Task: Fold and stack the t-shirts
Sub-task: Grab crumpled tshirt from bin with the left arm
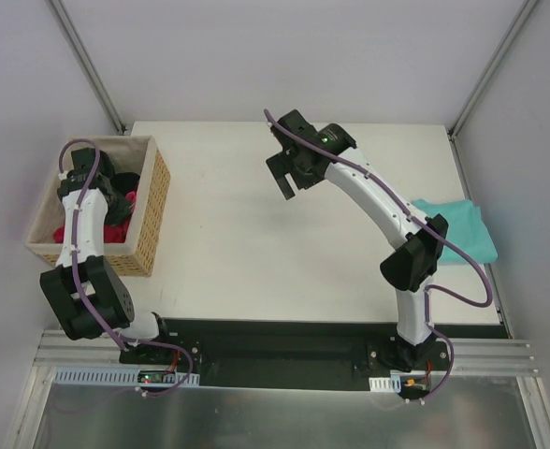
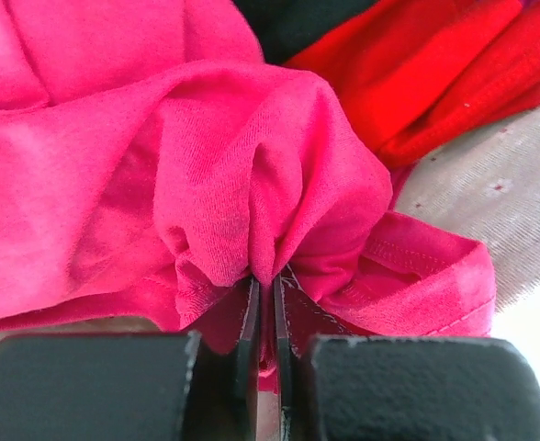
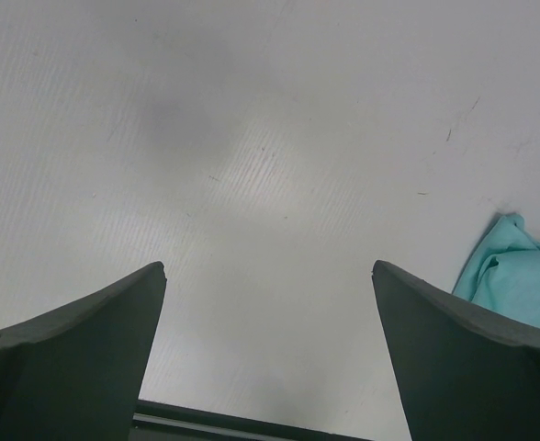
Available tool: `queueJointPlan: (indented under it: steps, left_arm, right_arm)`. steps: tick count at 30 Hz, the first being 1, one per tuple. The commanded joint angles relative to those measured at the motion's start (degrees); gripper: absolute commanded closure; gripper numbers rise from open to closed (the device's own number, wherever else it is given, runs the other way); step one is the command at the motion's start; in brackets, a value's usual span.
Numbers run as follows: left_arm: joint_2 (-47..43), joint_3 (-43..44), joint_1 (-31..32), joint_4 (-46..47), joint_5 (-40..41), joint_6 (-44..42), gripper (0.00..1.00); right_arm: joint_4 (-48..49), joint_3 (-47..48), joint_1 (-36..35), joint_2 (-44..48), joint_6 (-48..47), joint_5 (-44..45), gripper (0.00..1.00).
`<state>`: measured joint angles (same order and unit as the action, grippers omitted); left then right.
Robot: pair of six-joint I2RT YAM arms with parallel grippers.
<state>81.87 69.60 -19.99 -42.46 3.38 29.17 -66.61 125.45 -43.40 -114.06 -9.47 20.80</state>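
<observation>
The left gripper (image 2: 265,289), jaws clamped on the pink t-shirt (image 2: 160,165), was in the basket (image 1: 153,210) at upper left; the right gripper (image 3: 268,268), jaws apart, hung well away.

A bright crimson-pink is shown by the pink t-shirt (image 2: 141,184), plain and without print. Beside it a purer scarlet is seen on a red cloth (image 2: 435,83), and a black cloth (image 2: 298,23) lies above. The basket (image 1: 153,220) is woven in tan wicker, and its liner (image 2: 500,184) is pale beige-grey with tiny specks. The teal t-shirt (image 1: 462,234) is coloured a plain turquoise. The table (image 1: 256,262) is matt white. The left arm (image 1: 80,224) and right arm (image 1: 373,192) are finished in white with black joints, and purple cables (image 1: 487,285) are run along them.
</observation>
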Motion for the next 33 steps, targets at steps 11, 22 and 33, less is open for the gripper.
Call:
queueJointPlan:
  steps: [11,22,33]
  left_arm:
    - [-16.2,2.28,0.3,1.06,-17.08,-2.27,1.0]
    - [-28.6,8.79,0.3,-1.04,-24.02,-4.11,1.0]
    - [-27.73,7.82,15.2,-6.67,-22.55,-4.38,1.0]
  right_arm:
    - [4.54,-4.94,-1.16,5.16,0.51,0.56,0.0]
    - [9.39,-13.12,-1.43,10.87,0.77,-1.55,0.0]
    - [12.82,-18.13,-1.78,13.07,2.62,-1.55,0.0]
